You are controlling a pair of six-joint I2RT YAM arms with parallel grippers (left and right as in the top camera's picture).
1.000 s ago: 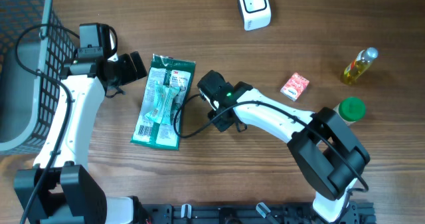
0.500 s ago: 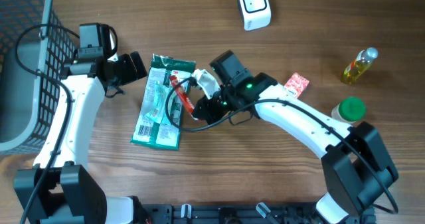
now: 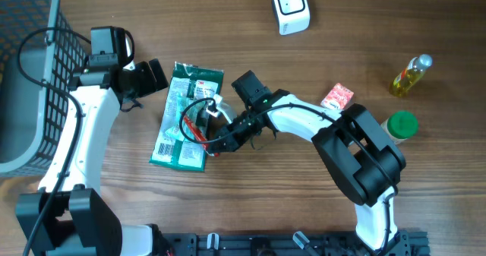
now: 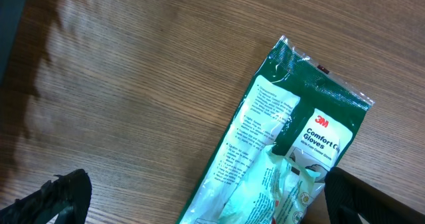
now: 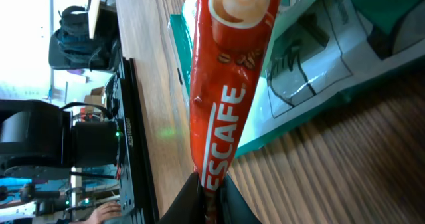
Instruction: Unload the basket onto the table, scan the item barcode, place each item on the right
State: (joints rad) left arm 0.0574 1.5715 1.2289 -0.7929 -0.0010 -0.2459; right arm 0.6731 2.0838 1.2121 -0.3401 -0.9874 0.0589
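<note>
Coffee stick [image 5: 229, 84]: red, over the green glove pack [image 3: 173, 146], near the middle of the table [image 3: 304, 203], a bit toward its left edge.
Right gripper [image 5: 211, 201]: its 2 fingers pinch 1 end of the stick. The rest pokes out past them.
Left gripper [image 3: 152, 76]: fingers spread wide, holding nothing, just beside the pack's top corner.

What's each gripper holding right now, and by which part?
Right gripper pinches the red Nescafe stick sachet by one narrow end; left gripper is open, holding nothing.
</note>
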